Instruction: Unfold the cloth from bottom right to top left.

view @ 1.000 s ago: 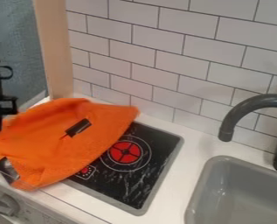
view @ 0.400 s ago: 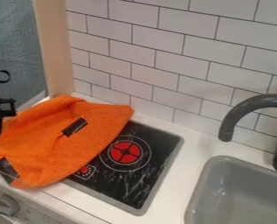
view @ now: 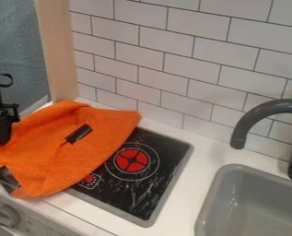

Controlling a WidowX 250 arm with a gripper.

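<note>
At the left edge, my black gripper [view: 3, 130] hangs over the left part of the orange cloth [view: 80, 154]. One finger shows, standing out to the right over the cloth, apart from the middle of the gripper body; the gripper is open. The cloth lies partly folded across the counter's left end and the left part of the stove top [view: 149, 198]. A black patch marks its middle, and another dark patch sits at its lower left corner, by the counter's front edge.
A grey sink [view: 253, 203] with a dark curved faucet [view: 268, 110] is at the right. White tiled wall [view: 172, 55] runs behind the counter [view: 188, 193]. A wooden post [view: 55, 50] stands at the back left.
The cloth's right corner has shifted slightly left and settled lower. My gripper has moved slightly right since a second ago, and its visible finger has spread right as it opened.
</note>
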